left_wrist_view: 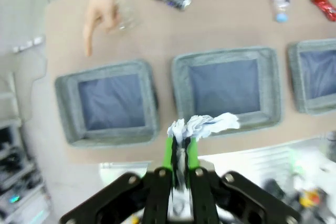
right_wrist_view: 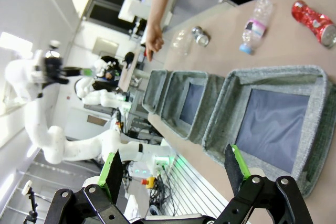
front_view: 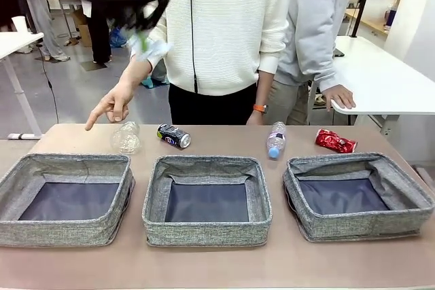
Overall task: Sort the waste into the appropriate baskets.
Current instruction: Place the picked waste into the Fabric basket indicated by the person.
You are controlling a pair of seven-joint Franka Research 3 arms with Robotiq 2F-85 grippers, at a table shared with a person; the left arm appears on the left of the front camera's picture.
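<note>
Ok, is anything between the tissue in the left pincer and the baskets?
Nothing visible. The left pincer holds the tissue up high, and all three baskets lie open below. The person's hand points down beside the crushed bottle, beyond the left basket's far rim.

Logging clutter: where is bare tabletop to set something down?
Free: the near strip before the baskets, and between dark blue can and pink-label bottle. Crowded: far left, by the person's hand and crushed clear bottle.

Left basket (front_view: 68, 159), middle basket (front_view: 204, 162) and right basket (front_view: 340, 162) stand in a row on the desk (front_view: 285, 263). From the middle basket: crushed bottle (front_view: 126, 138) at ten o'clock, can (front_view: 174, 136) eleven, bottle (front_view: 275, 140) one, crushed can (front_view: 335, 142) two.
</note>
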